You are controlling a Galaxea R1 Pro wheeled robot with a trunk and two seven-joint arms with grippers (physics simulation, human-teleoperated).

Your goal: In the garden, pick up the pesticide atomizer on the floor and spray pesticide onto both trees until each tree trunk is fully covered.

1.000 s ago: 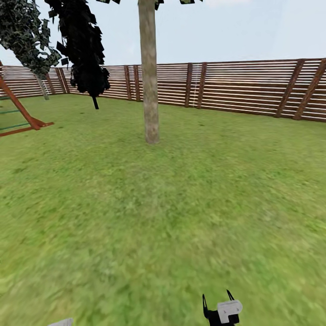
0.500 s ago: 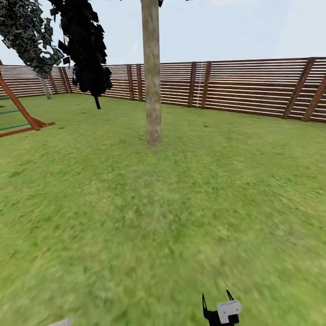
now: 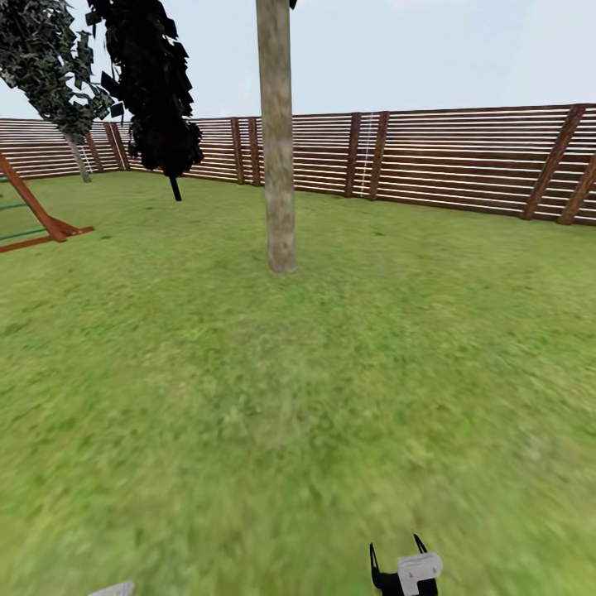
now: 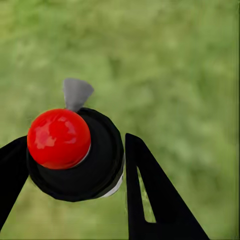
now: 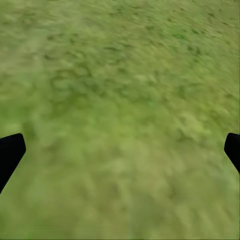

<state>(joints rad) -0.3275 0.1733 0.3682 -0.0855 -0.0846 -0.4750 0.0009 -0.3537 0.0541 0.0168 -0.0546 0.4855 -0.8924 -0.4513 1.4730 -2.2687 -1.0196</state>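
Note:
The pesticide atomizer (image 4: 75, 155), a black bottle with a red tip (image 4: 58, 138), sits between the black fingers (image 4: 150, 195) of my left gripper (image 4: 75, 167), which is shut on it over grass. My right gripper (image 5: 120, 152) is open, with only lawn between its fingers (image 5: 9, 155); it pokes up at the head view's lower edge (image 3: 395, 544). A tree trunk (image 3: 279, 165), pale grey-brown and mottled, rises from the lawn straight ahead, a few metres off. A second tree (image 3: 50, 66) with dark green leaves leans at the far left by the fence. No white specks are visible on the near trunk.
A reddish-brown slat fence (image 3: 447, 157) rings the lawn (image 3: 298, 397). A near-black cypress-like tree (image 3: 157, 91) stands left of the near trunk. A red-brown wooden play frame (image 3: 33, 211) stands at the left edge. Open grass lies between me and the trunk.
The whole head view has shifted: the camera has moved a little closer to the near trunk. Both grippers keep their places in the picture.

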